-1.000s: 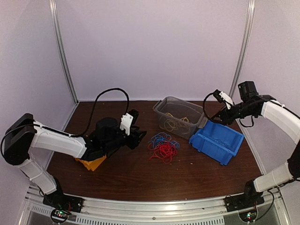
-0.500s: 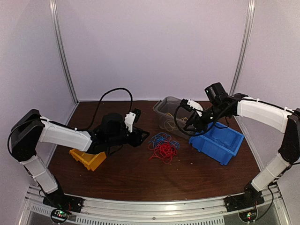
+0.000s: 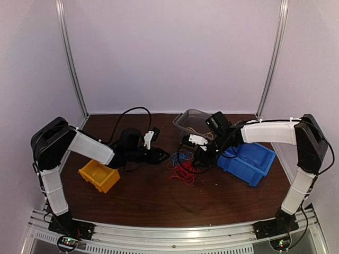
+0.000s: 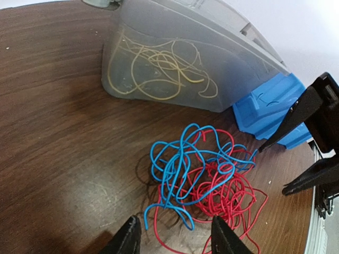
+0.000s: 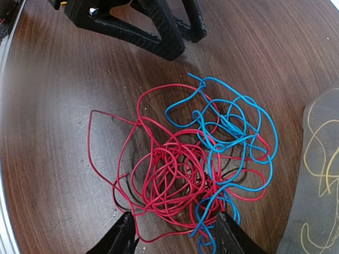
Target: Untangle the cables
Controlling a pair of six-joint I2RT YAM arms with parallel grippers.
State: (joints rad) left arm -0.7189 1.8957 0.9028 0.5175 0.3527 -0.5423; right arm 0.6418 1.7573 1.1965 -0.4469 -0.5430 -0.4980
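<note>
Table: dark brown wood grain, both arms reaching in over it toward the middle.

Left arm: white shell, stretched low from 9 o'clock. Right arm: white shell, comes in from 3 o'clock, wrist tipped down.

Clear grey bin: at 12 to 1 o'clock from table centre, near the back edge. Blue bin: at 3 o'clock, just beside the grey bin; whether they touch, cannot tell. Yellow bin: at 8 o'clock, under the left forearm.

Cables: loose knot lying flat on the wood at table centre, between the two grippers. Blue wire looped over and through the denser red wire; one red loop strays out wide on its own. Both colours interlaced, not separated.

Left gripper: at 9 o'clock of the knot, just beside it. Fingers apart, nothing pinched; one free blue end lies on the table in front of the gap.

Right gripper: at 3 o'clock of the knot, low over its edge. Fingers apart, knot's near fringe in line with the gap, no grip seen.

Yellow wires: thin loops inside the grey bin, seen through its wall, apart from the knot.
</note>
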